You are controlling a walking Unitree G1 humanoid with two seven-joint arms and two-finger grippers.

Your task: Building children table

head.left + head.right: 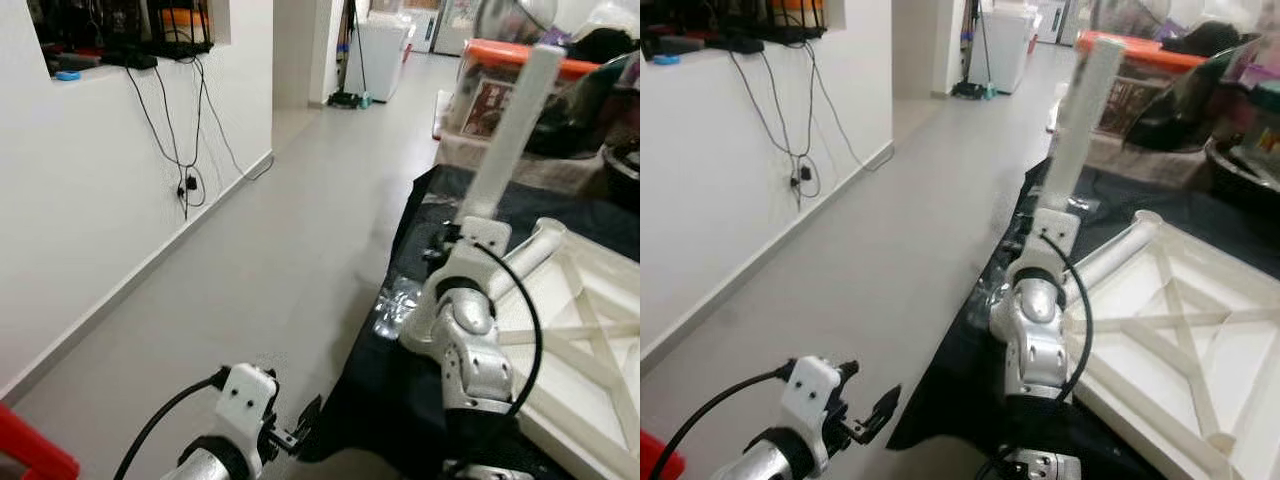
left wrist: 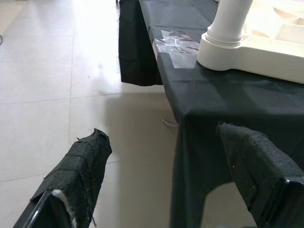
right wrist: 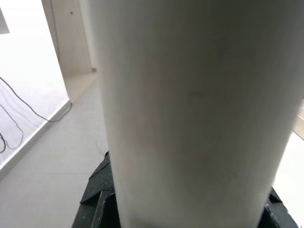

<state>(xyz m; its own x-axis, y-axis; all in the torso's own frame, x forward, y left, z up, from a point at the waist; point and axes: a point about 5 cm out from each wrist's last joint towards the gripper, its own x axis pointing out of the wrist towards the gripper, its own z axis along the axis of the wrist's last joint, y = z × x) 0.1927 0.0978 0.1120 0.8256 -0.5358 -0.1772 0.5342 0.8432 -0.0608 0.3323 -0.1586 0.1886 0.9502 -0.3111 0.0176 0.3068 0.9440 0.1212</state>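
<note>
A white tabletop (image 1: 590,340) lies upside down on a black cloth (image 1: 400,380), its cross braces facing up. A white table leg (image 1: 515,130) stands tilted above the tabletop's near left corner. In the left wrist view the leg (image 2: 230,19) sits in a round corner socket (image 2: 223,50). My right gripper (image 3: 185,202) is shut on the leg, with a finger (image 3: 97,192) on each side. My left gripper (image 2: 166,142) hangs open, at about table height beside the cloth's edge, with nothing between its fingers (image 1: 305,420).
A clear plastic bag (image 1: 400,300) lies on the cloth near the corner. A white wall (image 1: 90,200) with hanging cables runs along the left. Grey floor (image 1: 280,250) stretches ahead. An orange-lidded box (image 1: 500,80) and clutter stand at the back right. A red object (image 1: 30,450) sits bottom left.
</note>
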